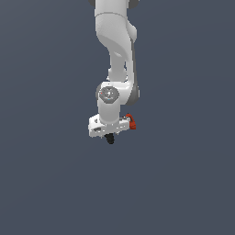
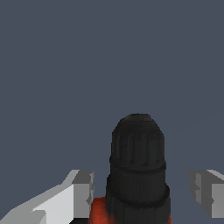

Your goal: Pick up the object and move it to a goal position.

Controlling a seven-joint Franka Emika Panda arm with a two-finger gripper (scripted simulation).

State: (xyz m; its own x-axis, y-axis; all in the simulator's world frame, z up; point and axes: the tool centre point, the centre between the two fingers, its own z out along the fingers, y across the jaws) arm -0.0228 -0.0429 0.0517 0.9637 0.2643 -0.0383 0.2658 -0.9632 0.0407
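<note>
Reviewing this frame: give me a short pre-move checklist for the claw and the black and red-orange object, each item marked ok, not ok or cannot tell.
1. Object sits between the claw fingers: ok; the wrist view shows its black ribbed body in the gap.
2. Fingers touching the object: cannot tell; one looks close to it, the other stands apart with a gap showing.
3. Object off the ground: cannot tell; the exterior view shows it under the claw, but the plain surface gives no contact cue.
4. Goal position visible: not ok; no marker appears in either view.
5. Nearby obstacles: ok; none seen around the arm.
</note>
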